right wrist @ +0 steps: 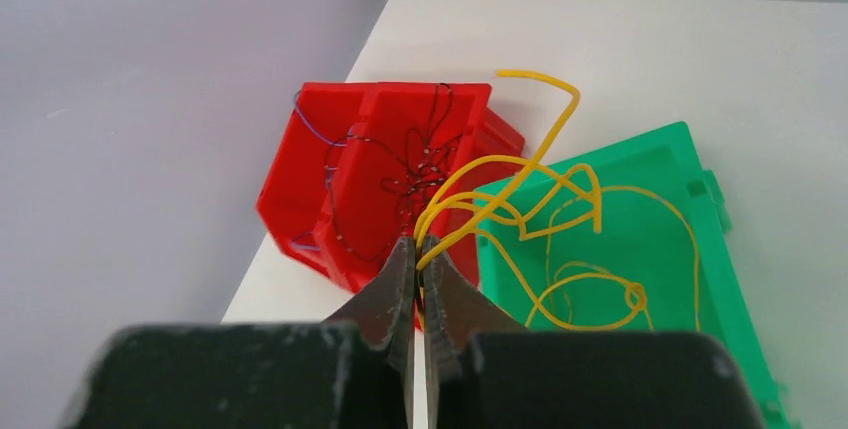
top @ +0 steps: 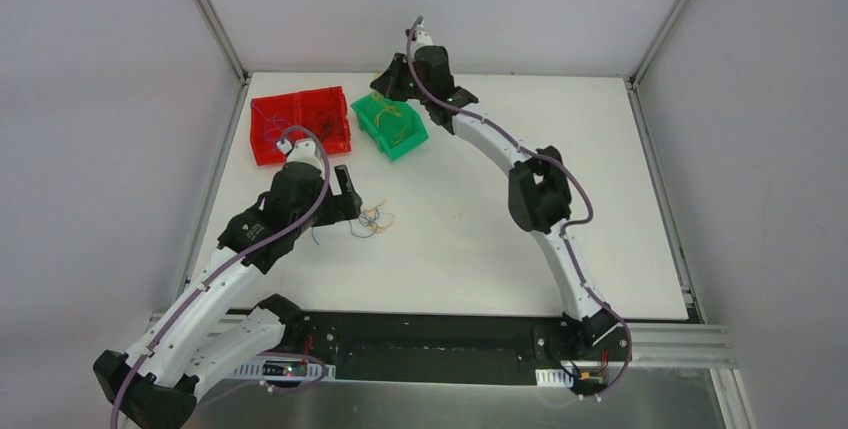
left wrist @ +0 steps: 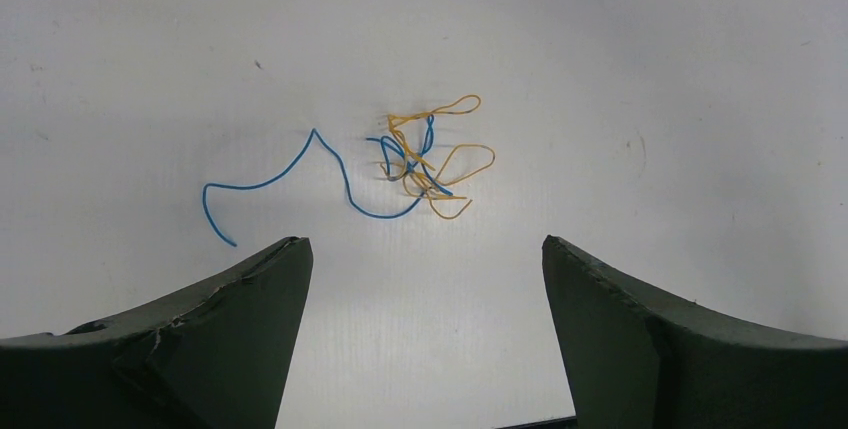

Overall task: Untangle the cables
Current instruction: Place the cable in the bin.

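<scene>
Above the green plastic bin (right wrist: 740, 279), the right gripper (right wrist: 420, 249) clenched thin yellow wires (right wrist: 530, 164). On that bin's near side, the left gripper (left wrist: 422, 244) hung released over a tangled blue-and-orange wire clump (left wrist: 425, 159).

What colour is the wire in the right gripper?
Yellow wire, clearest in the right wrist view.

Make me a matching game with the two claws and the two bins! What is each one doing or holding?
Things:
1. left claw
2. right claw
3. red bin
4. green bin

States:
A. has dark cables inside
B. shut on a yellow cable
C. has yellow loops inside
D. open, by the blue and orange tangle

Pairs: 1-D, 2-B, 3-A, 4-C
</scene>
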Robot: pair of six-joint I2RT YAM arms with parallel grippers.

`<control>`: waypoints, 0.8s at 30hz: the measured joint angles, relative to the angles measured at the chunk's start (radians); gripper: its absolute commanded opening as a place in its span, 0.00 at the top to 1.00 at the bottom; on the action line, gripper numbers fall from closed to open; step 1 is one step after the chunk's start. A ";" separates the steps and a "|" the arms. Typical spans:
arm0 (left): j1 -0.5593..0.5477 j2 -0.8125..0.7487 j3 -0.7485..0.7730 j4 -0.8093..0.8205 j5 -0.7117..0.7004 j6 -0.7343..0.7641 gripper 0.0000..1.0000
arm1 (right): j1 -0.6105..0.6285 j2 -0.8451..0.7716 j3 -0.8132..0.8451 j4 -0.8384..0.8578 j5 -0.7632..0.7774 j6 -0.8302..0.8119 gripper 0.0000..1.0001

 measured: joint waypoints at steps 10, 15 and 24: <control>0.000 0.009 0.005 -0.068 -0.022 0.002 0.11 | 0.005 0.224 -0.051 0.100 0.050 0.077 1.00; 0.000 0.035 0.026 -0.079 -0.028 0.007 0.11 | 0.016 0.127 -0.216 0.105 0.129 0.115 0.90; 0.000 0.082 0.038 -0.084 -0.028 0.015 0.10 | 0.105 -0.006 -0.349 0.041 0.314 0.138 0.43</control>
